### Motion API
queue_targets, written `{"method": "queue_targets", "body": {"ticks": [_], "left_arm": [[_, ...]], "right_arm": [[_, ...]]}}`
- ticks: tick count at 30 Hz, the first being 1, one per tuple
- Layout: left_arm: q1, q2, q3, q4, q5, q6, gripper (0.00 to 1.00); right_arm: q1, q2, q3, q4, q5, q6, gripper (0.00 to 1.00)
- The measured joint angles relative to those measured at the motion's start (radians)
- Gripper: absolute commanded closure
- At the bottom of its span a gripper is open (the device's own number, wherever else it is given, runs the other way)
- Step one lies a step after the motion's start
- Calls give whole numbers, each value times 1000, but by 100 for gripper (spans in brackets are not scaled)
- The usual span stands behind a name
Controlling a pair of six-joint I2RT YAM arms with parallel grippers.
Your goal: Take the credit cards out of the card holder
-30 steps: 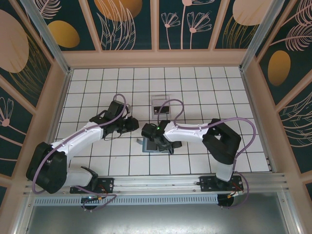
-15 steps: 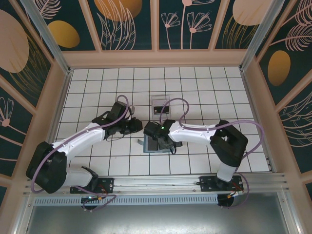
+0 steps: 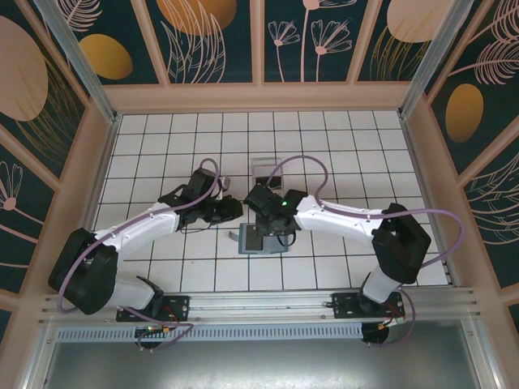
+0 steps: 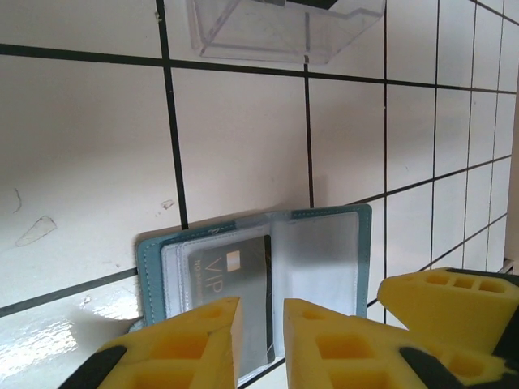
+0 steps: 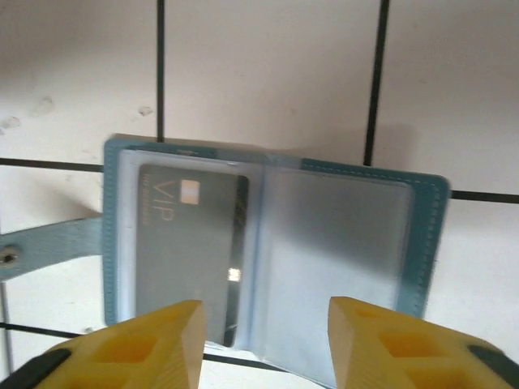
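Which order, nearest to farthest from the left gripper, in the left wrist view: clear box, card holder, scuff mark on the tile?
From the left gripper:
1. card holder, lying open just ahead of the fingertips.
2. scuff mark, off to the left on bare tile.
3. clear box, at the top edge, farthest.

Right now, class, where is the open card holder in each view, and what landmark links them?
Top external: card holder just below centre.
Left wrist: card holder lower centre, open.
Right wrist: card holder centre, open.
Shared landmark: dark VIP card in its left sleeve, both wrist views.
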Motion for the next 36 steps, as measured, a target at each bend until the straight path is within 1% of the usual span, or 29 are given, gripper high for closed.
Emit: {"method": "queue_targets", "body": {"ticks": [4, 8, 15, 22, 25, 31, 33, 36], "left_arm": [[-15, 10, -10, 9, 11, -7, 81], [-35, 15, -19, 23, 16, -18, 81], [-66, 53, -29, 37, 20, -34, 81], [-107, 104, -30, 48, 18, -45, 82], [-114, 115, -36, 61, 16, -45, 85], [-115, 143, -62, 82, 15, -52, 87], [-115, 151, -66, 83, 15, -52, 88], [-115, 159, -72, 84, 13, -52, 88]], "right_arm": [[-63, -37, -127, 154, -124, 14, 72], [-103, -41, -224, 275, -220, 33, 76], [-121, -40, -264, 404, -317, 51, 76], [-122, -17, -264, 465, -348, 52, 78], [-122, -6, -264, 472, -352, 52, 80], [-122, 6, -264, 481, -362, 52, 83], [-124, 16, -264, 481, -362, 52, 83], [-127, 26, -264, 481, -362, 53, 80]]}}
